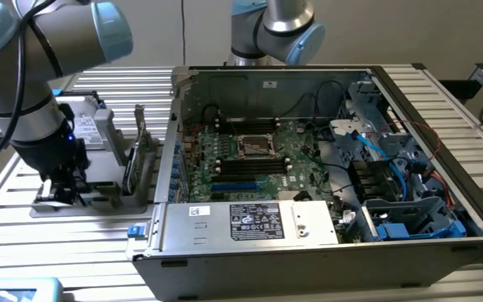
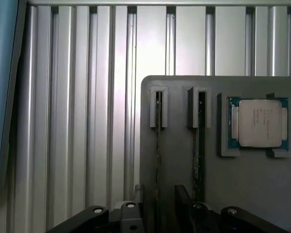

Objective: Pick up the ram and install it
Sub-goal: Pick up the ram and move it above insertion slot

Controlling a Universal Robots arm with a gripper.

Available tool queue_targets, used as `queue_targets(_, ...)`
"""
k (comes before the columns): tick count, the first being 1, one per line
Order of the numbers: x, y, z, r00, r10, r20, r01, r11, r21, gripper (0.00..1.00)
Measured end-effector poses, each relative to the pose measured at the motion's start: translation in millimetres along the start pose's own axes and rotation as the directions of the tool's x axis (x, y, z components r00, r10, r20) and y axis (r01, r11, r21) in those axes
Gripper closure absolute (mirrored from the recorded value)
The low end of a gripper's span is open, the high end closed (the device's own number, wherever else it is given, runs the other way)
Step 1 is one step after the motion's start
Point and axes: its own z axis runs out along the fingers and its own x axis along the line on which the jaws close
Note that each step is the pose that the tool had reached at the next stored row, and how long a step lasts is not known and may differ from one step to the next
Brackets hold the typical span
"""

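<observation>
Ram on edge in slot of gray holder, running lengthwise along slats of table. Straddled by gripper, jaws about half open, one each side, gap to ram both sides, nothing grasped. Second stick in neighbouring slot, just beside. Processor chip in recess of same holder, beyond second stick. Exterior view: gripper down at near corner of holder, on exterior view's left of open computer case.

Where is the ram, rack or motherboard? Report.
In the rack: the ram stands on edge in one of its slots, outside the case.
</observation>
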Motion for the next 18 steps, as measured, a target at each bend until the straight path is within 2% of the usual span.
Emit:
queue_targets(11,-0.2,0.1,7.9,1.0000,0.000,-0.0001,0.000,1.0000,-0.0001,0.64)
queue_targets(15,-0.2,0.5,7.9,1.0000,0.000,0.0000,0.000,1.0000,0.0000,0.86)
queue_targets(18,0.2,1.3,-1.3,1.0000,0.000,0.0001,0.000,1.0000,-0.0001,0.86)
